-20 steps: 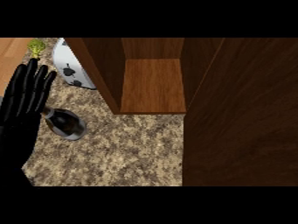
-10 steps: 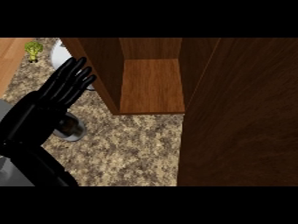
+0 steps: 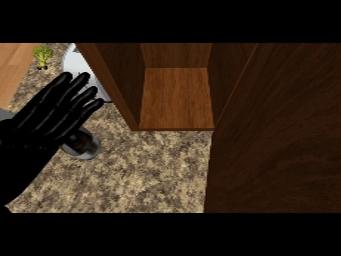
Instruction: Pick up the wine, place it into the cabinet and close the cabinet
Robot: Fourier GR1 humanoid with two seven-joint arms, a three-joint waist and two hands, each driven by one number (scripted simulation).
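Left hand [image 3: 51,117]: fingers straight, holding nothing, above the wine | wine [image 3: 84,145]: standing on granite counter [image 3: 143,170], left of cabinet | cabinet [image 3: 174,97]: door open, shelf bare

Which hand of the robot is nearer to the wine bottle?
Left. The left hand, fingers straight, hovers over the wine bottle, partly hiding it. The right hand is not in view.
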